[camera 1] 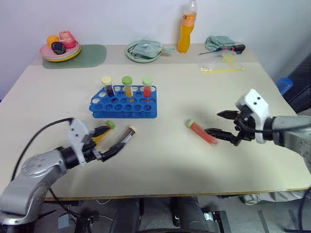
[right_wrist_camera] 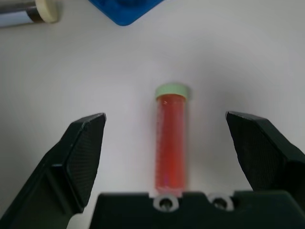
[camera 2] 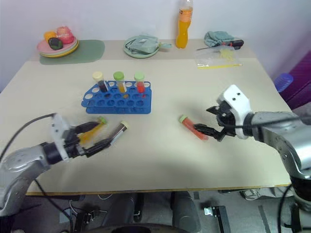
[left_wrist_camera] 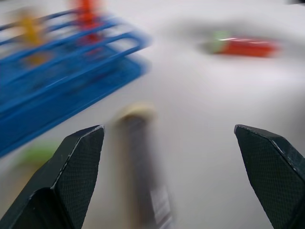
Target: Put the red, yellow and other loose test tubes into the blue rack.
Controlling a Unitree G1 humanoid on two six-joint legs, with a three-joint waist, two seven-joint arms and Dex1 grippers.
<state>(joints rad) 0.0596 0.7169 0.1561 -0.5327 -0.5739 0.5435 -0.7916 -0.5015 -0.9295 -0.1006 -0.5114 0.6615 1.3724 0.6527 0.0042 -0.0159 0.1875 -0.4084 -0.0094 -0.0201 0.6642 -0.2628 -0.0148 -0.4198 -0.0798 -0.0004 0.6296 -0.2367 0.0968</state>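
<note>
Red tube lies flat on the tabletop, well to the right of the blue rack, its pale green cap toward the rack. The right hand hangs over it with its fingers spread wide, one on each side of the tube, gripping nothing and not touching it as far as can be seen. This looks like the approach for the first pick: three tubes already stand in the rack's back row, while three lie loose.

On the other side, the left hand is also wide open and holds nothing. The dark tube with a cream cap lies between its fingers in the left wrist view, and the yellow tube with a green cap lies just beside it, close in front of the rack.

Next, by my reading, the right hand needs to drop a little, close across the red tube's middle, then lift and turn it upright over a free hole.
</note>
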